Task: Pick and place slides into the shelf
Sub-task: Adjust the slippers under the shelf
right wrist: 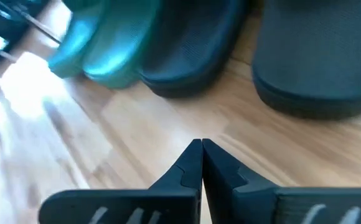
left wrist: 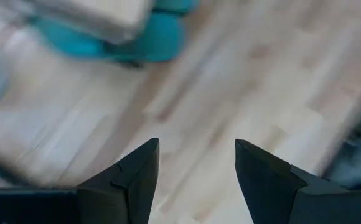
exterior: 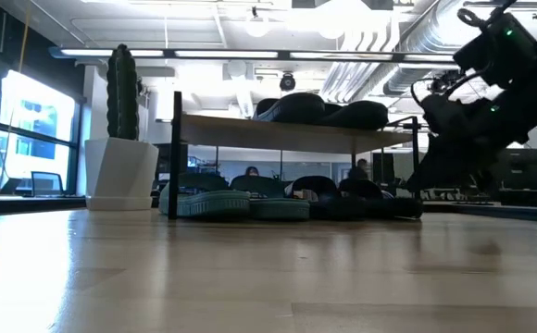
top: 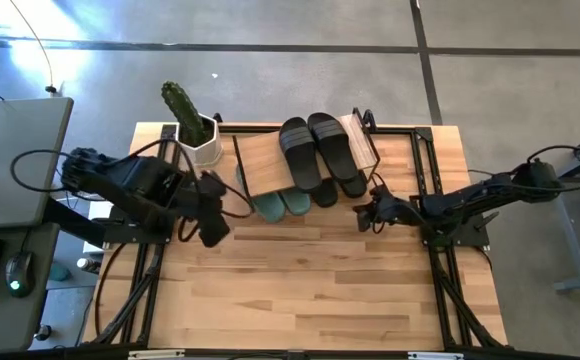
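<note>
Shelf (top: 270, 160) at worktop (top: 310, 290) 12 o'clock: two black slides (top: 320, 150) on top, green pair (top: 282, 205) beneath. Cactus pot (top: 198, 140) near its 9 o'clock side. Left pincer (top: 213, 232) spread, empty; right pincer (top: 366, 214) pressed together, empty.

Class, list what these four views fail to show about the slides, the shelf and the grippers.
- High view: the green slides lie mostly under the shelf's top board; only their ends show.
- Low view: the black slides on the bottom level are dark; their number is unclear.
- Low view: the left gripper is outside the picture.
- Left wrist view: green slides are blurred and cut by the edge.
</note>
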`<state>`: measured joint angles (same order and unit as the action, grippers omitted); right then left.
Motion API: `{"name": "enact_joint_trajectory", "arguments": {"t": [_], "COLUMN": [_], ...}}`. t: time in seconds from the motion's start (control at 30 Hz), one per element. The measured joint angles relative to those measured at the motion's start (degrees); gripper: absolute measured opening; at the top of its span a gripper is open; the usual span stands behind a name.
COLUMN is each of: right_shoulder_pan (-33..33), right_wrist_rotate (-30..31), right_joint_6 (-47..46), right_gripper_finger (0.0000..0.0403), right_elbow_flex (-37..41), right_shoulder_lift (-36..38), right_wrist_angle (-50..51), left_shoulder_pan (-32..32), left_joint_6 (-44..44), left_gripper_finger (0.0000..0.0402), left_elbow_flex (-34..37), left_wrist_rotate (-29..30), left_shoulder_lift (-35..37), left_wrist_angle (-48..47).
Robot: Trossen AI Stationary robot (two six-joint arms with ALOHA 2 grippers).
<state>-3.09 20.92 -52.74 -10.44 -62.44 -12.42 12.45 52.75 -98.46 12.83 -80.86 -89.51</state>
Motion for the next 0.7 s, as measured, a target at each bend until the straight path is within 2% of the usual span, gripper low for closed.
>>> {"name": "enact_joint_trajectory", "arguments": {"t": [0.1, 0.23, 0.43, 0.7], "right_shoulder_pan": [0.02, 0.02, 0.02, 0.03], "right_wrist_rotate": [-0.06, -0.06, -0.23, -1.08], "right_joint_6": [1.16, 2.28, 2.20, 0.31], "right_gripper_finger": [0.0000, 0.0000, 0.0000, 0.0000], "right_elbow_flex": [0.00, -0.02, 0.00, 0.00], "right_shoulder_lift": [1.40, 2.67, 2.96, 3.46], "right_wrist_angle": [-0.53, -1.89, -2.59, -1.43], "left_shoulder_pan": [-0.04, -0.04, -2.16, -10.55], "left_joint_6": [9.09, 16.63, 20.60, 21.27], "left_gripper_finger": [0.0193, 0.0193, 0.0193, 0.0193], "left_elbow_flex": [9.73, 23.79, 43.18, 62.19], "left_wrist_rotate": [4.46, 9.87, 13.44, 15.12], "left_shoulder_lift": [5.61, 13.38, 23.27, 28.97], "left_wrist_angle": [0.91, 11.39, 31.65, 47.45]}}
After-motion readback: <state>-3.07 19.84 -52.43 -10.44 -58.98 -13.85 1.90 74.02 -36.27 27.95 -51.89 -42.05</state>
